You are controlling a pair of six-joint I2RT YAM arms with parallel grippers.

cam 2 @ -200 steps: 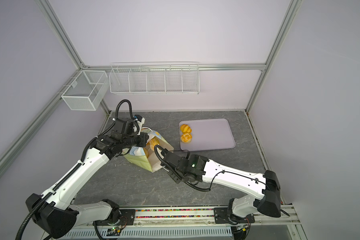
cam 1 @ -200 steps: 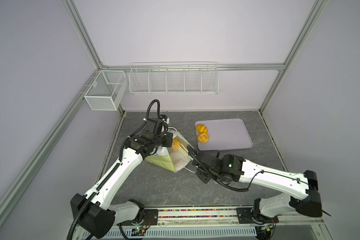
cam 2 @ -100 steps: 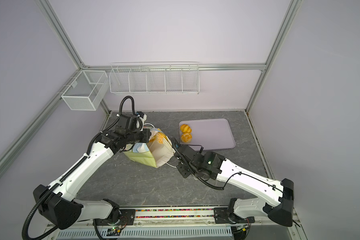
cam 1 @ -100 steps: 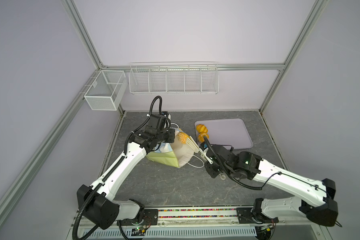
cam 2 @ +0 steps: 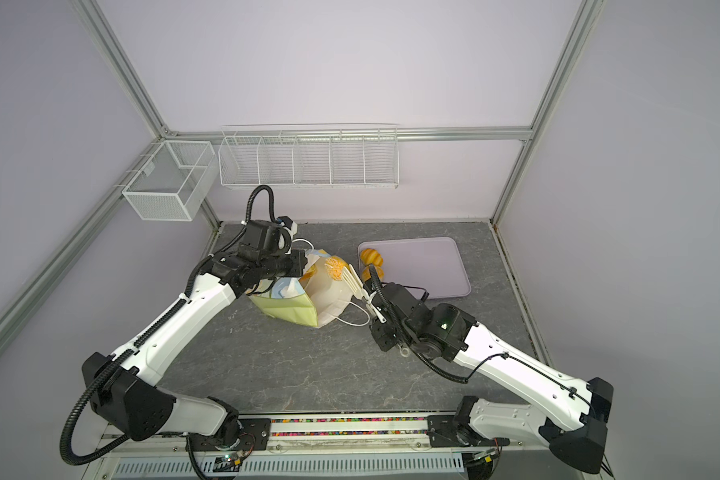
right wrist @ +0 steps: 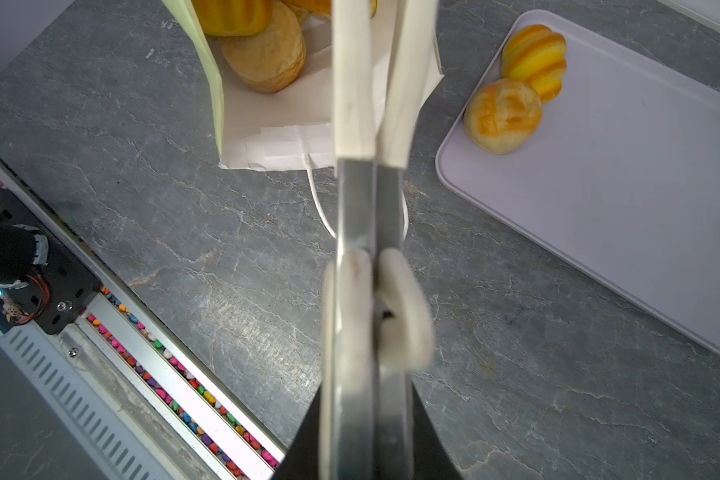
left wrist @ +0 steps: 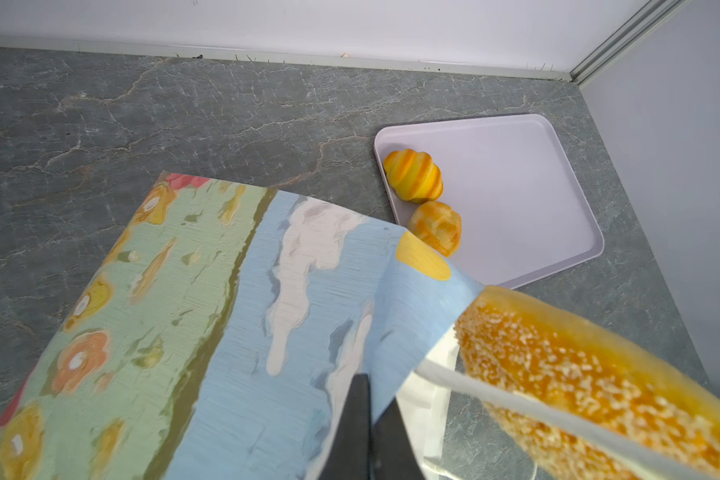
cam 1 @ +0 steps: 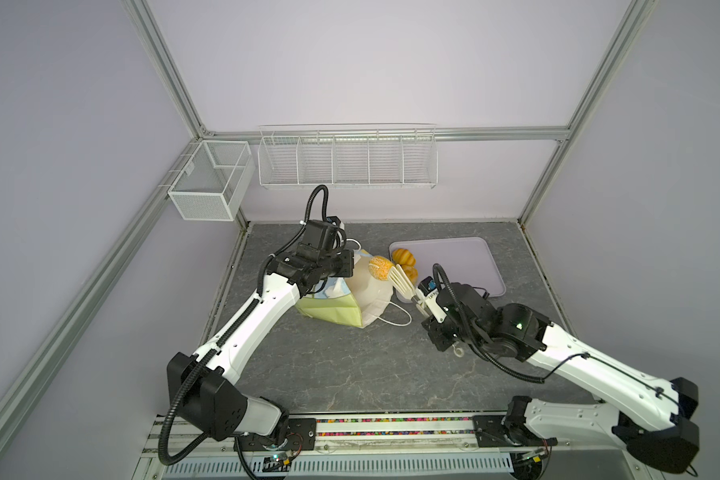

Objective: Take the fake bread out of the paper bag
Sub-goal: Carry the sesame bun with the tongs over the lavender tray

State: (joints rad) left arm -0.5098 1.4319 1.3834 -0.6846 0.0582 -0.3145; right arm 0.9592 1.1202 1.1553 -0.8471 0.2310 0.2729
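left claw (left wrist: 370,419) is pinched shut on the printed lip of the paper bag (cam 1: 335,311), which lies tipped over on the bench (cam 1: 350,365). right claw (cam 1: 426,301) is clamped on pale tongs (cam 1: 403,279), and those nip the crumb-topped bread (cam 1: 380,268) in the air over the bag mouth, just short of the lilac tray (cam 1: 454,257). looks a shallow end-grip to me. a quick swing could drop it back in among the other rolls (right wrist: 262,54).

Right wrist view: tongs (right wrist: 352,83) running out of frame, tips cropped; rolls (right wrist: 262,54) inside the paper bag (right wrist: 275,124) being cut off by the same edge. Left wrist view: crumb-topped bread (left wrist: 578,374) spilling past the frame's edge. In both top views, left gripper (cam 1: 350,268) jaws showing too small to read.
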